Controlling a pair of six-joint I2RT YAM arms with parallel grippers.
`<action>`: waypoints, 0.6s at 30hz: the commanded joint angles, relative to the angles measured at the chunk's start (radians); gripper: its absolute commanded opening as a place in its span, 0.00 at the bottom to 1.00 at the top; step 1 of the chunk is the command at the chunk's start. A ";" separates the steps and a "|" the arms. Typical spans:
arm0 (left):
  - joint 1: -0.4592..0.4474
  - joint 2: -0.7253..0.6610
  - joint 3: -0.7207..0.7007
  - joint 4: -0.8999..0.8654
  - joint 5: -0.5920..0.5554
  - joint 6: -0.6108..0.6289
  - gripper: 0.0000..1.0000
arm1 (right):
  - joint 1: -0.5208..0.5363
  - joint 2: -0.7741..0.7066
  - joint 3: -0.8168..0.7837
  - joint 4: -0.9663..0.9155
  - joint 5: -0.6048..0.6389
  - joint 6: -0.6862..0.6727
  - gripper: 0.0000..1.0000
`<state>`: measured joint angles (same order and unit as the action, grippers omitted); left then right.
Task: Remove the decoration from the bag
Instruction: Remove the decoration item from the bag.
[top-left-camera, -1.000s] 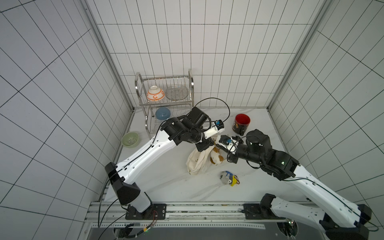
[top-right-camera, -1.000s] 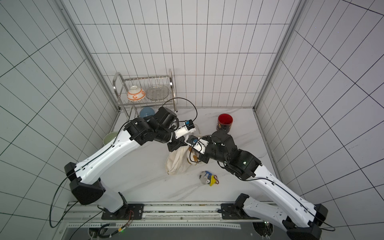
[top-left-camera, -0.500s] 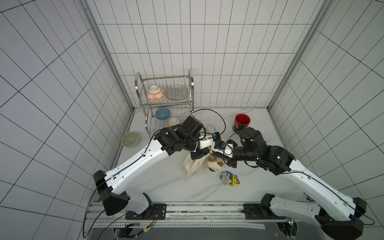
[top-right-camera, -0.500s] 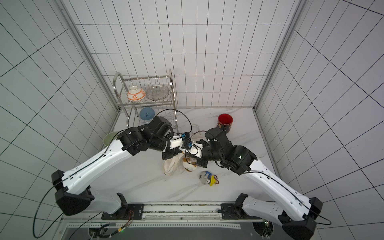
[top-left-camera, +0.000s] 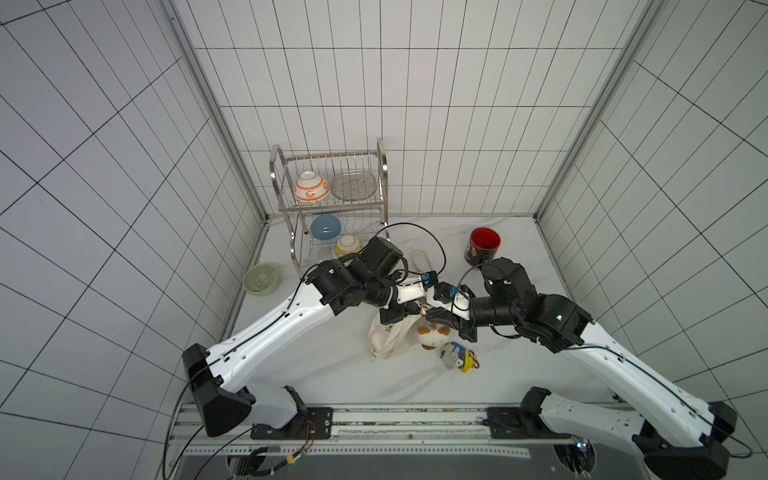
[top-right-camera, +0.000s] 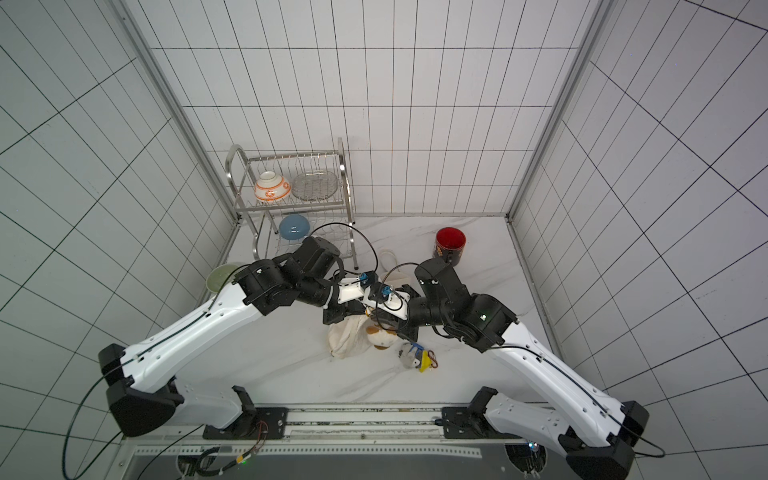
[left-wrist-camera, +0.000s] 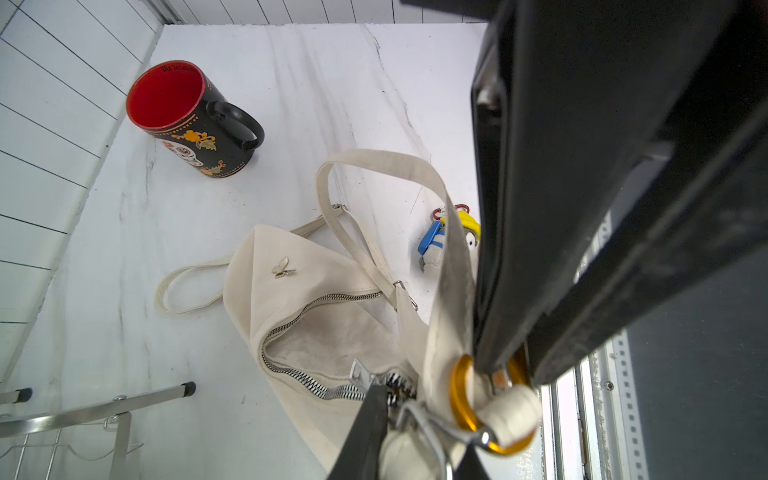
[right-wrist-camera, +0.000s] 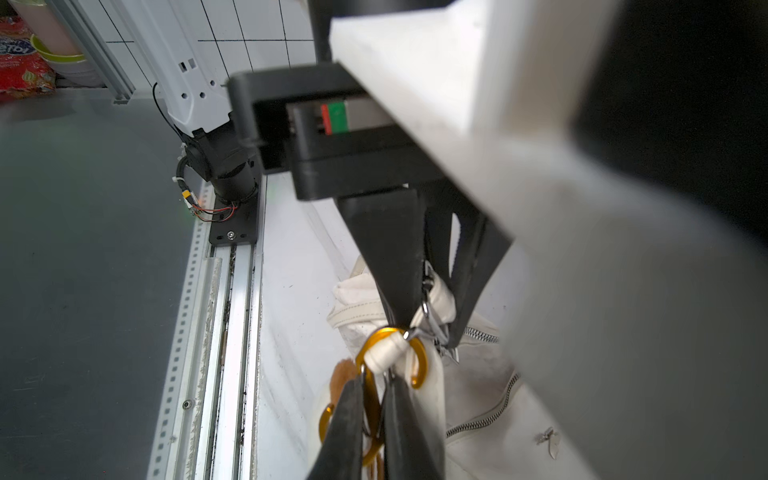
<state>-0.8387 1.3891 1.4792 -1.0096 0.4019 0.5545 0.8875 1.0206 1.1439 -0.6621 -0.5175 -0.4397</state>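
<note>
Noted left arm (top-left-camera: 286, 320), right arm (top-left-camera: 615, 365) stretched inward, wrists down; left gripper (right-wrist-camera: 428, 328) clamped on bag (left-wrist-camera: 316, 274) strap (left-wrist-camera: 451, 270), right gripper (right-wrist-camera: 376, 386) pinching gold carabiner (left-wrist-camera: 457, 395).

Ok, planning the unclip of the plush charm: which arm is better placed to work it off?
Right, probably. The right gripper is shut on the gold carabiner with the plush hanging below it, while the left gripper pinches the bag by its strap beside it, better serving as the anchor.
</note>
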 joint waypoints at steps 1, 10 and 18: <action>0.033 -0.006 -0.003 0.053 0.027 0.012 0.16 | -0.018 -0.030 -0.018 -0.086 -0.064 0.021 0.00; 0.060 0.022 0.017 0.040 0.143 -0.019 0.00 | -0.023 -0.044 -0.078 -0.122 -0.076 0.012 0.00; 0.056 0.111 0.095 -0.077 0.188 0.047 0.00 | -0.009 0.013 0.004 -0.148 -0.063 -0.048 0.00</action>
<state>-0.7883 1.4818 1.5188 -1.0805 0.5842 0.5621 0.8700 1.0168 1.1133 -0.7017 -0.5549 -0.4583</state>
